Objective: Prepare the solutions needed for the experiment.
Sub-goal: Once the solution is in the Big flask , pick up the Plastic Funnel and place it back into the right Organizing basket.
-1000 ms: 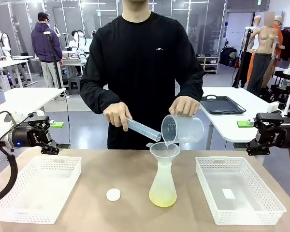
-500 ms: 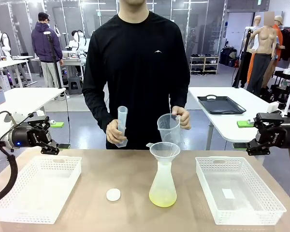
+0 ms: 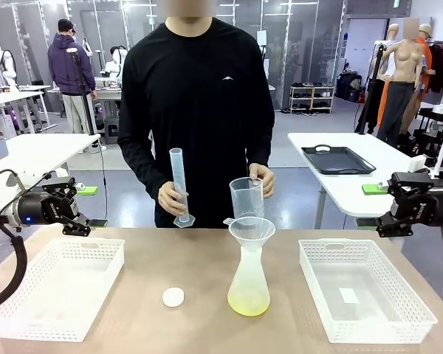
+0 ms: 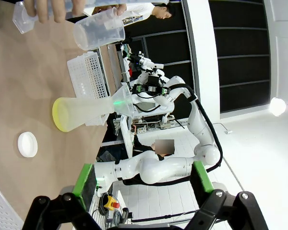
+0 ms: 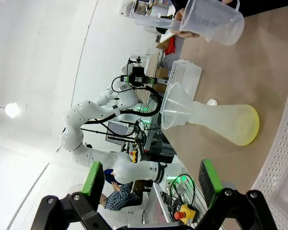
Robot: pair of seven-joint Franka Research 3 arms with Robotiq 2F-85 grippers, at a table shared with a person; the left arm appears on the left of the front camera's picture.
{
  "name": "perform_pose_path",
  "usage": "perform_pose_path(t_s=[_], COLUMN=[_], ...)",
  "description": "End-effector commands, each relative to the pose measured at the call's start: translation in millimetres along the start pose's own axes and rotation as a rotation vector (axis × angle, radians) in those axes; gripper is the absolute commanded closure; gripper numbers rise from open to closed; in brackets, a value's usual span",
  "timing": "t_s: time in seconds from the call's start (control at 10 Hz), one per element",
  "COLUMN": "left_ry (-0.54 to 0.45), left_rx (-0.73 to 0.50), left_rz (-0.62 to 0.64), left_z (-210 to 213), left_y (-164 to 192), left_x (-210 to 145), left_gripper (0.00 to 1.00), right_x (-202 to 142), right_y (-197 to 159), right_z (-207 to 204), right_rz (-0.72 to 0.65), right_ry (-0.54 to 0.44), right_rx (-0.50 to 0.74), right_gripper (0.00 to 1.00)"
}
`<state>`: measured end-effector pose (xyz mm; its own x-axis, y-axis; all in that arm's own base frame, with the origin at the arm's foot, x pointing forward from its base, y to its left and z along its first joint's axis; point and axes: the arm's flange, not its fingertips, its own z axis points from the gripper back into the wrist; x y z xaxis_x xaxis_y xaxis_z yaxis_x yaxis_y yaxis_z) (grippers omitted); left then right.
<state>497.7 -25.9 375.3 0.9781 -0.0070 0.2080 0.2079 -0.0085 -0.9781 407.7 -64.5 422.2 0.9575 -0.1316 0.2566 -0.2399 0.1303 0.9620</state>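
The solutions [image 3: 248, 304] lie as a shallow pale yellow layer in the frosted conical flask [image 3: 249, 280] at mid-table, with a clear funnel [image 3: 252, 230] in its neck. Behind it the person holds a measuring cylinder [image 3: 179, 184] upright in one hand and a clear beaker [image 3: 246, 198] in the other. A small white cap [image 3: 173, 297] lies left of the flask. My left gripper [image 3: 92, 206] hovers open off the table's left edge, my right gripper [image 3: 369, 205] open off the right edge. The left wrist view shows the flask [image 4: 84, 111] and solutions [image 4: 57, 115] beyond open fingers [image 4: 84, 179]; the right wrist view shows the solutions [image 5: 252, 127] past open fingers [image 5: 209, 175].
A white mesh basket [image 3: 59, 287] sits at the table's left and another [image 3: 365, 295] at the right, the right one holding a small white piece. Bare tabletop [image 3: 207, 258] surrounds the flask. A black tray [image 3: 340, 160] lies on a far table behind.
The person stopped pouring over the funnel, drew the beaker and cylinder back and turned both upright. Neither arm moved.
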Motion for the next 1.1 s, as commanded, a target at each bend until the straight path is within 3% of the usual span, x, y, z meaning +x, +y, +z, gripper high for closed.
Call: perform_pose_path(t_s=[0.0,0.3,0.5,1.0], left_ry=[0.001,0.001,0.001,0.001], left_rx=[-0.001,-0.001,-0.001,-0.001], left_rz=[-0.001,-0.001,-0.001,-0.001], left_z=[-1,-1,-1,-1], left_y=[-1,-1,-1,-1], left_x=[-1,-1,-1,-1], left_gripper=[0.00,0.00,0.00,0.00], right_x=[-1,0,-3,6], right_y=[2,0,33,97], right_z=[0,0,-29,-86], right_rz=[0.012,0.000,0.071,0.010], right_ry=[-0.002,0.000,0.051,0.094], right_rx=[0.000,0.000,-0.280,-0.508], right_gripper=[0.00,0.00,0.00,0.00])
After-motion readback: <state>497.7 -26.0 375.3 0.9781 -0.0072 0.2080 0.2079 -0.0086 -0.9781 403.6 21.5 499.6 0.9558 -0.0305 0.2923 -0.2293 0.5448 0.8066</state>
